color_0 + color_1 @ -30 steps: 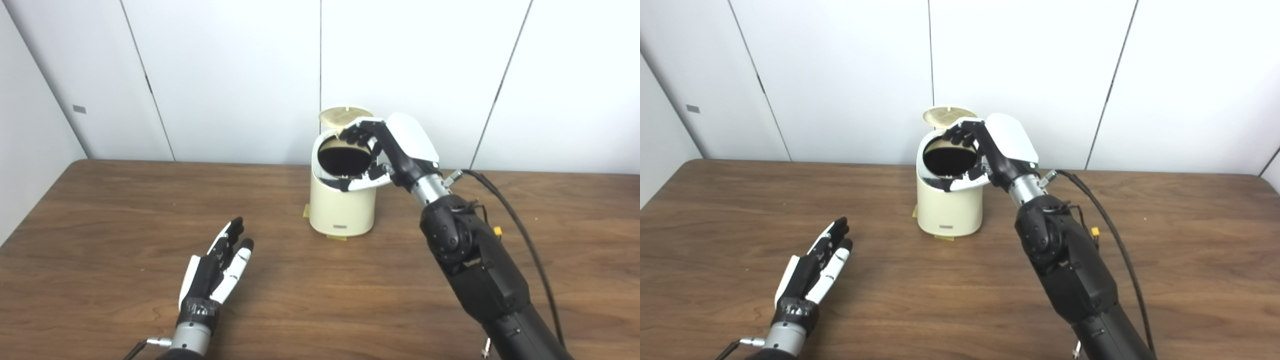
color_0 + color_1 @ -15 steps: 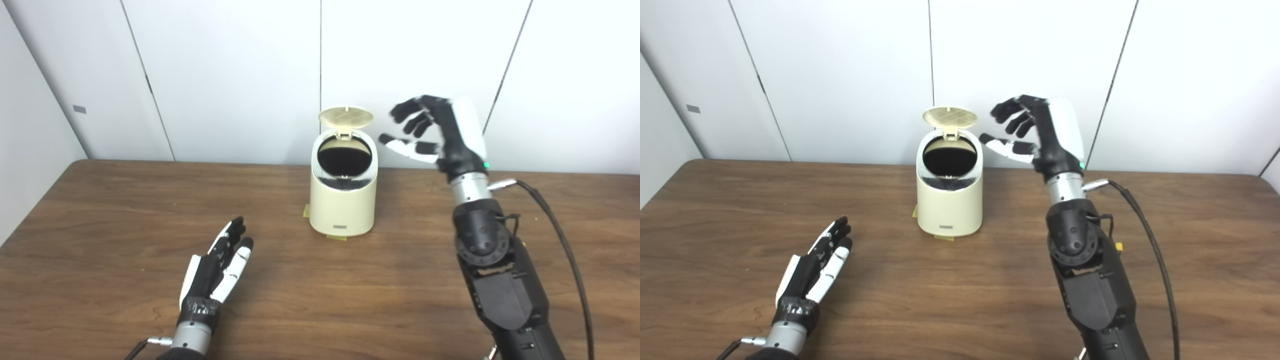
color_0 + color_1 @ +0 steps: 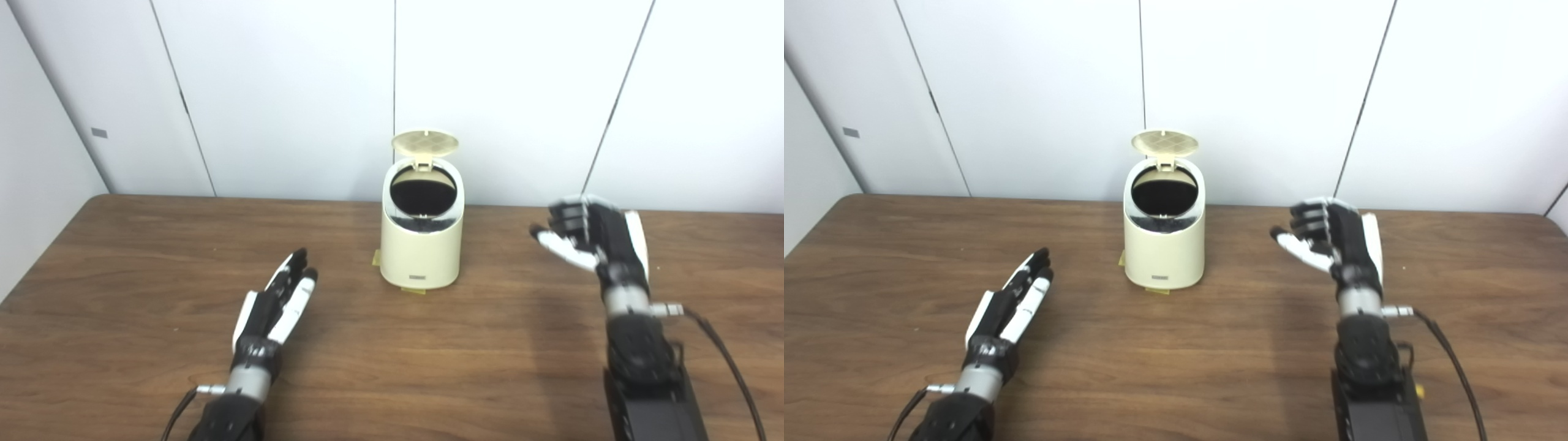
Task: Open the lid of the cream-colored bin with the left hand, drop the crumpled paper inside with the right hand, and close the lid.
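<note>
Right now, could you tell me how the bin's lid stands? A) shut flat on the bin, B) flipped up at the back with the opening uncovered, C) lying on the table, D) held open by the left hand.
B: the lid stands upright behind the bin's dark opening, and neither hand touches it.

Both views look out from head height, side by side, tilted down and forward across the bench [image 3: 122,257] toward the white wall panels [image 3: 288,92] behind it. Both arms enter from the bottom edge, fairly near the lens. The bin [image 3: 1164,245] sits mid-distance, just right of centre in the left eye view and just left of centre in the right eye view. Almost everything is shared; the right eye view adds the bench's far right corner.
</note>
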Robot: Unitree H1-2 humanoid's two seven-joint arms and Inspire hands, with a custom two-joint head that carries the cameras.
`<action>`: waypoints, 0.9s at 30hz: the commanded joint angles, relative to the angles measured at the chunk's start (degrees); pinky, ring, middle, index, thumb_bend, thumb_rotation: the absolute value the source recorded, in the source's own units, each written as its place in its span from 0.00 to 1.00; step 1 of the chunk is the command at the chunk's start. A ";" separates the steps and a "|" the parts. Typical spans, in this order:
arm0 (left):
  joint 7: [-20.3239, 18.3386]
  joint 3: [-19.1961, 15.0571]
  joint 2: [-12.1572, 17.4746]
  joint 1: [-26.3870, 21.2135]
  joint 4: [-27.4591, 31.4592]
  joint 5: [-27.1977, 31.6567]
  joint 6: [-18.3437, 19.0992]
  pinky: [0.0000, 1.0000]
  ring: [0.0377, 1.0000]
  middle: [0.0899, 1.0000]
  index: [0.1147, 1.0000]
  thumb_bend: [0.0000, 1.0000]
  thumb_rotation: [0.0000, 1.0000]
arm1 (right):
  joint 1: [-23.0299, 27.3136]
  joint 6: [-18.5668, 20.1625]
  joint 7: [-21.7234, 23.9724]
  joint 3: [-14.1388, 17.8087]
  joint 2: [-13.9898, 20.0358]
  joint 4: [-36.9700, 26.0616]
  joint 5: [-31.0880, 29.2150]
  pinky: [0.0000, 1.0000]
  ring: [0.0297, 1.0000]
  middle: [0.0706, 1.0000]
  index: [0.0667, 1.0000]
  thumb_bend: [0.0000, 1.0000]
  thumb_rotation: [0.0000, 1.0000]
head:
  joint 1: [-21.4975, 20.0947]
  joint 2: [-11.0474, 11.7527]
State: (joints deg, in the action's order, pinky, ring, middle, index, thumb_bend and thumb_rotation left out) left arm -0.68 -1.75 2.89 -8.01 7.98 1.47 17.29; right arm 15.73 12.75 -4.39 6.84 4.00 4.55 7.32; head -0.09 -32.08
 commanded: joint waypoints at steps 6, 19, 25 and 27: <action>-1.07 0.01 -0.30 -10.34 -4.44 1.85 0.27 1.00 1.00 1.00 1.00 0.48 0.70 | -3.31 -0.93 7.24 0.82 -1.26 -5.61 -14.06 0.94 0.97 0.96 0.93 0.62 0.84 | -0.92 -0.37; -4.68 3.92 3.52 -24.70 -14.39 -1.12 1.62 1.00 0.98 0.98 0.97 0.58 0.72 | -8.51 -2.52 9.80 -1.27 -0.25 -6.99 -17.14 1.00 1.00 1.00 1.00 0.64 0.94 | -1.25 -0.50; -4.94 3.13 3.63 -29.15 -15.24 -0.01 2.90 1.00 1.00 0.99 0.97 0.57 0.74 | -9.85 -3.88 9.93 -2.10 -0.47 -5.37 -17.37 1.00 1.00 1.00 1.00 0.64 0.93 | -0.90 -0.61; -5.01 2.89 3.69 -30.01 -15.49 0.35 3.31 1.00 1.00 0.99 0.97 0.55 0.73 | -9.91 -4.66 9.89 -2.86 -0.05 -4.44 -16.36 1.00 1.00 1.00 1.00 0.66 0.91 | -0.91 -0.47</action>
State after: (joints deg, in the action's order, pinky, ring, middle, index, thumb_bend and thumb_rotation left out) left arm -5.52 1.66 6.28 -35.22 -8.03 1.64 20.94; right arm 5.95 8.19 4.96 4.54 3.47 -0.61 -9.76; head -0.97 -32.52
